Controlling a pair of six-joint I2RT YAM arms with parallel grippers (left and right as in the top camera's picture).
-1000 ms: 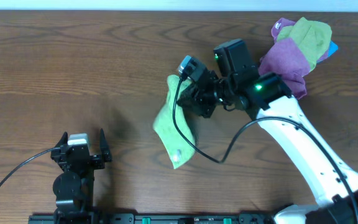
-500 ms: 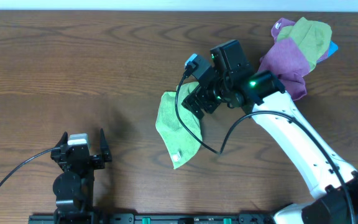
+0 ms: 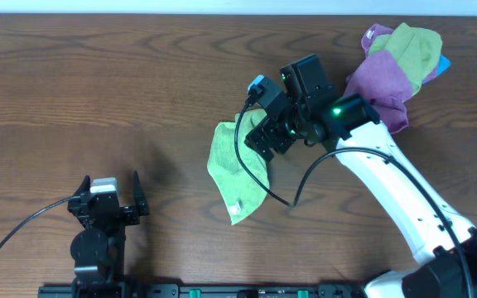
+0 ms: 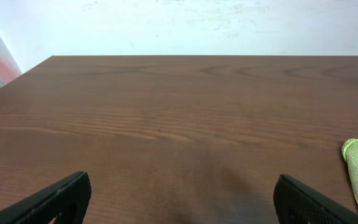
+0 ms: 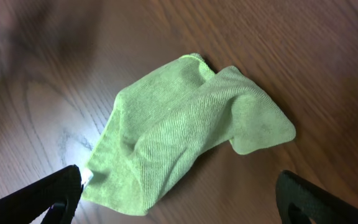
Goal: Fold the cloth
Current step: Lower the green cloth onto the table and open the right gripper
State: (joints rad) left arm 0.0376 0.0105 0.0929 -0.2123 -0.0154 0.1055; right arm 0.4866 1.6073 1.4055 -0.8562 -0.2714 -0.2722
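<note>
Left gripper [image 3: 110, 186]: at the near left edge of the table [image 3: 98, 83], fingers spread wide, nothing between them. Ahead of it you have a broad run of bare wood to the far edge and rightward to the cloth.

Cloth [image 3: 232, 170]: lies rumpled on the wood near the table's middle, partly doubled over itself, with a small white tag [image 3: 237, 207] at its near end.

Right gripper [image 3: 261, 141]: hangs over the cloth's far right part. From overhead its body hides the fingers. The right wrist view shows them spread wide apart above the cloth, holding nothing. The same view shows a fold ridge across the cloth that the overhead view flattens. The left wrist view catches only one cloth corner at its right border.

A black cable [image 3: 245, 161] from the right arm loops across the cloth in the overhead view.

Far right corner: a purple cloth [image 3: 379, 79] bunched with a duller green cloth [image 3: 412, 45], well apart from the lime one but just behind the right arm.
</note>
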